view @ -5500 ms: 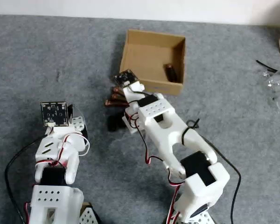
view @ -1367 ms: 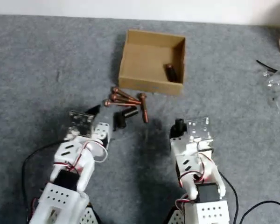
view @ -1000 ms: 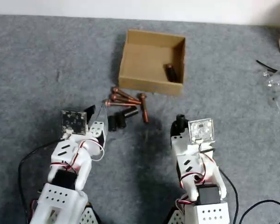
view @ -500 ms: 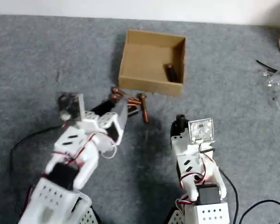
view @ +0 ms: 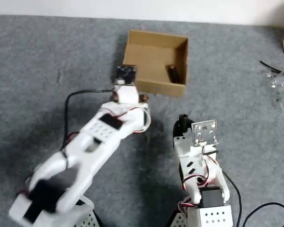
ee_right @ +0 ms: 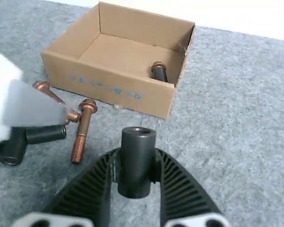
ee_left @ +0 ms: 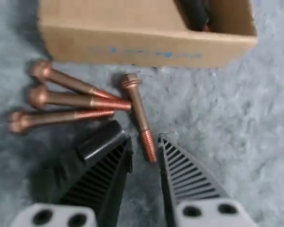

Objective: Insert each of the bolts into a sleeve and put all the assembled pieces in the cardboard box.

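Observation:
My left gripper [ee_left: 144,142] is open, low over the carpet in front of the cardboard box [ee_left: 132,42]. The threaded tip of one copper bolt [ee_left: 137,111] lies between its fingers. Three more bolts [ee_left: 66,97] lie beside it, and a black sleeve [ee_left: 102,137] rests against one finger. My right gripper [ee_right: 135,165] is shut on an upright black sleeve [ee_right: 136,156], held back from the box [ee_right: 113,85]. An assembled piece [ee_right: 159,71] lies inside the box [view: 154,89]. In the high view the left arm [view: 104,137] stretches to the box and the right gripper [view: 182,124] sits near its base.
Three loose sleeves [ee_right: 45,134] lie on the grey carpet by the bolts. Clear plastic items and a cable [view: 279,80] sit at the far right edge. Open carpet lies right of the box and between the arms.
The left arm has swung forward from near its base to the bolts by the box. The right arm, holding its sleeve, has stayed still over the last second.

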